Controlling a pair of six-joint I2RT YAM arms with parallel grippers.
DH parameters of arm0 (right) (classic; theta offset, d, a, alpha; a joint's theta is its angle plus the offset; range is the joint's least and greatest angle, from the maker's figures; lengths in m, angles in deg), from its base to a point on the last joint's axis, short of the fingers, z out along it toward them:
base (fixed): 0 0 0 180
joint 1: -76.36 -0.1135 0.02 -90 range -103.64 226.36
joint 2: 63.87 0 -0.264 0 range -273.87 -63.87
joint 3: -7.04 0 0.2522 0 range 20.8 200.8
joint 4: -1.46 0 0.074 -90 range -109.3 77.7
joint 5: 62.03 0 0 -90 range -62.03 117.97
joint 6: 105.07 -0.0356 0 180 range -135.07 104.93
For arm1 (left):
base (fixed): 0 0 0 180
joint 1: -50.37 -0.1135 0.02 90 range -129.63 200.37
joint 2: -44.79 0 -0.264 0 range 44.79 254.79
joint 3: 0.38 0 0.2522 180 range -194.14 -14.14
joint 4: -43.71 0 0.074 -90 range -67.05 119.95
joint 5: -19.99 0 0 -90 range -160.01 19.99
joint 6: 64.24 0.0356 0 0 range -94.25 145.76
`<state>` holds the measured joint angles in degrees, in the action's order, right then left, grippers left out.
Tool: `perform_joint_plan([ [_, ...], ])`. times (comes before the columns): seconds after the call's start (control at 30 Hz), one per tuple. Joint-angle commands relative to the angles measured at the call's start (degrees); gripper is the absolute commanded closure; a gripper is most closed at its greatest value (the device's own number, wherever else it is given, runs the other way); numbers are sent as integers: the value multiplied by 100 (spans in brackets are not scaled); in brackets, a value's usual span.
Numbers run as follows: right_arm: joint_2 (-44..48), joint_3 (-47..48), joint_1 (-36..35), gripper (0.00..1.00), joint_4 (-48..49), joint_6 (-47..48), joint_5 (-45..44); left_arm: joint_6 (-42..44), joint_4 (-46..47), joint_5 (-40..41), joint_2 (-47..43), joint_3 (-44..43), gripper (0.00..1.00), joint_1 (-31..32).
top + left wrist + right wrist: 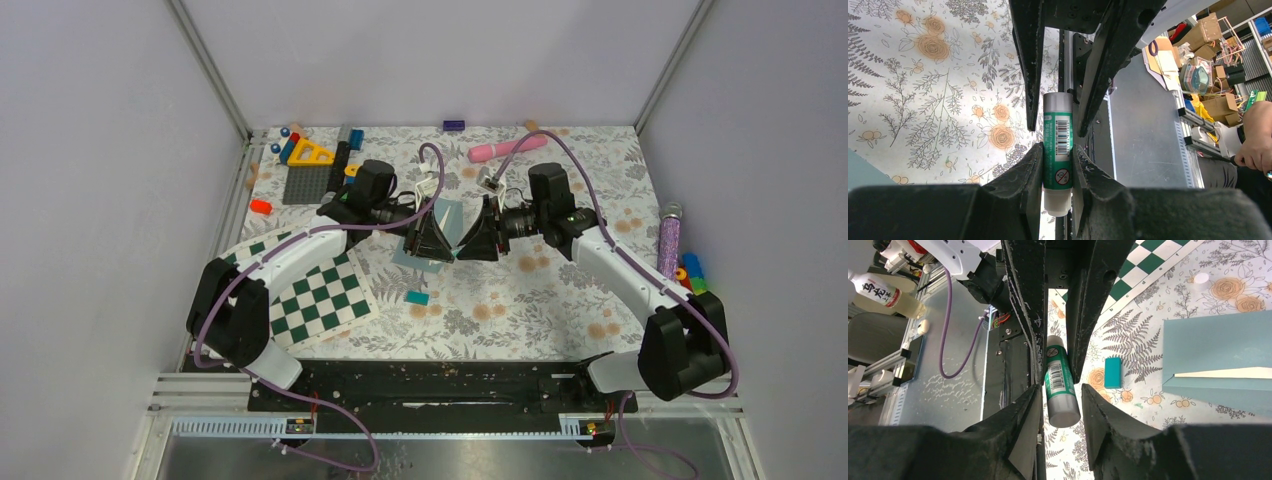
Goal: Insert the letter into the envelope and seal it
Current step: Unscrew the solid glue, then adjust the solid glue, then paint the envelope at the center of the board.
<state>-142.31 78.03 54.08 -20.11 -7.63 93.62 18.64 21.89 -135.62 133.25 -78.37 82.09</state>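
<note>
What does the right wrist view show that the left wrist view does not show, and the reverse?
Only the right wrist: the letter's cream edge on the envelope, a teal block, the checkerboard and a bottle.
Only the left wrist: a person's hand and cardboard boxes beyond the table.
Both: the glue stick between the left claw and the right claw, over the floral cover. A teal corner in the left wrist view may be the envelope.
</note>
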Motion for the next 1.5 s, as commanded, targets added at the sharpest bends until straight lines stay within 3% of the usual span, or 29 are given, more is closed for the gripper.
perform_joint_plan([
  [0.0,-32,139,22,54,-104,77,168,114,173,-40,-178,-59,100,-9],
  [0.23,-32,148,22,55,-97,65,150,123,173,-59,-172,-63,100,-15],
  [0.3,-42,163,20,64,-93,50,169,123,175,-67,-157,-63,100,-10],
  [0.47,-93,234,22,98,-90,-12,320,114,175,-50,-129,-79,97,-8],
  [0.5,-98,251,22,100,-103,-11,324,109,166,-37,-128,-88,85,-8],
  [0.6,-87,450,27,100,-619,344,38,57,149,18,-127,-114,37,-78],
  [0.73,-94,1074,40,100,-1747,1199,-798,-148,271,95,-173,-112,2,-487],
  [0.87,-183,1399,44,100,-2148,1546,-1798,-849,1072,521,-270,230,1,-1184],
  [1.03,-741,1773,40,100,-2116,1579,-2844,-502,693,1647,-73,333,1,-1463],
  [1.17,-1290,2070,27,100,-1844,1350,-3322,-444,648,1756,308,318,3,-1472],
  [1.33,-2157,2761,-74,100,-1812,879,-3703,-788,1229,1725,580,591,15,-1513],
  [1.4,-2499,3060,-83,100,-1836,639,-3662,-1053,1572,1610,696,748,24,-1565],
  [1.47,-2810,3272,-88,100,-1831,457,-3537,-1358,1866,1484,874,869,41,-1642],
])
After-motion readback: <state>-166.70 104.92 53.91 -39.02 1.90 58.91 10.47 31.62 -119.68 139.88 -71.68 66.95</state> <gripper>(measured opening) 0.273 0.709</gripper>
